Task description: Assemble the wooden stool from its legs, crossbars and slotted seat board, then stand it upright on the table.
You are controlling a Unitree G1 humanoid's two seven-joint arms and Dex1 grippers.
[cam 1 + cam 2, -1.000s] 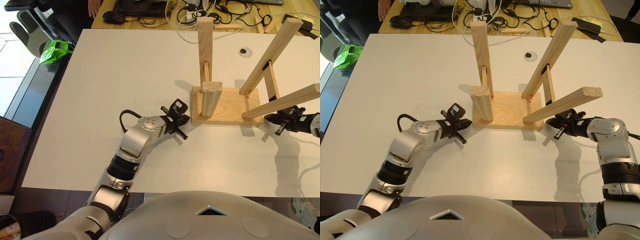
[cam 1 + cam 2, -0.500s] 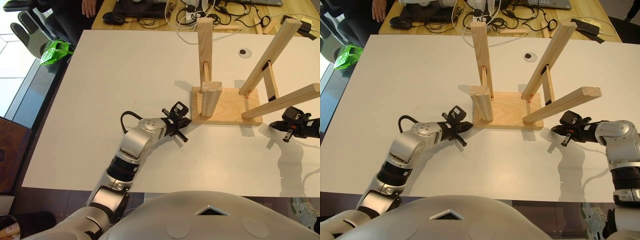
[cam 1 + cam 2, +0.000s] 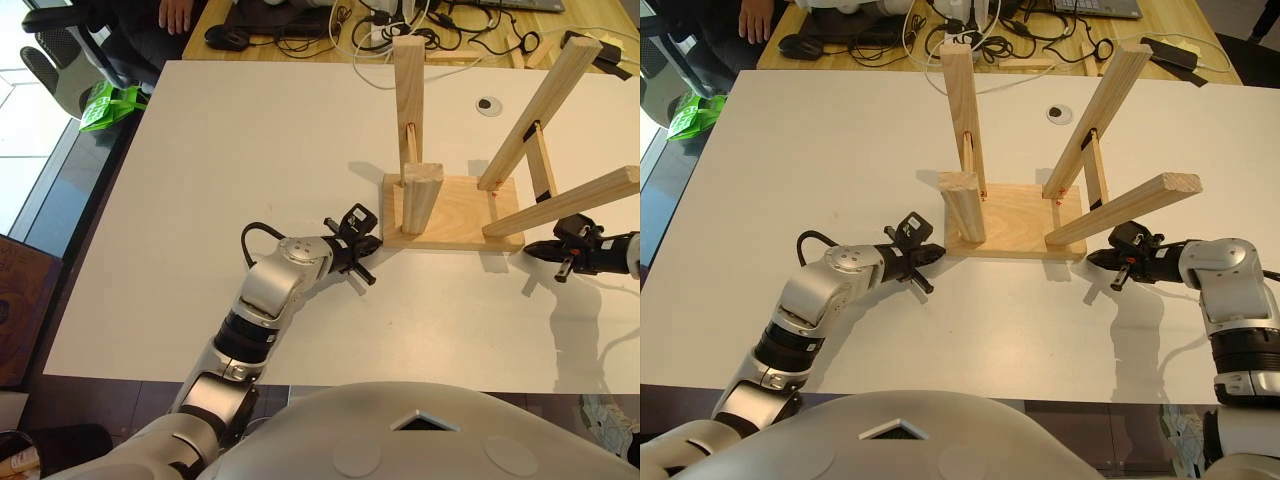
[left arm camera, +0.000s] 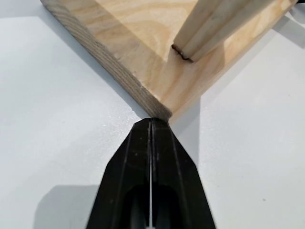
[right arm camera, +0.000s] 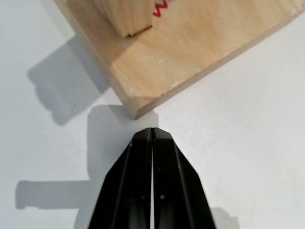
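Left gripper point(image 4: 150, 123) is holding its two black fingers pressed flat together with nothing between them, its tip touching the seat board's point(image 3: 455, 205) near-left corner. Right gripper point(image 5: 152, 131) is likewise showing both fingers closed against each other and pinching nothing, its tip pointing at the board's near-right corner and sitting just short of it, with a sliver of table point(image 3: 840, 150) between them.

The stool is lying upside down. The seat board is resting flat on the white table, its long axis running from the robot's left to its right, one long edge facing the robot. Four legs are rising from the board:
- The rear-left leg point(image 3: 963, 110) is standing nearly straight up.
- The near-left leg point(image 3: 965, 205) is tipping toward the camera above the corner that the left gripper is touching.
- The rear-right leg point(image 3: 1105, 110) is leaning away to the right.
- The near-right leg point(image 3: 1130, 208) is slanting far out to the right, its free end reaching past the board's right edge and hanging over the right gripper.

A thin crossbar point(image 3: 1097, 170) is running between the two right-hand legs above the board. Another point(image 3: 967, 165) is sitting against the rear-left leg. A red mark point(image 5: 160, 7) is showing on the board beside the near-right leg's foot.
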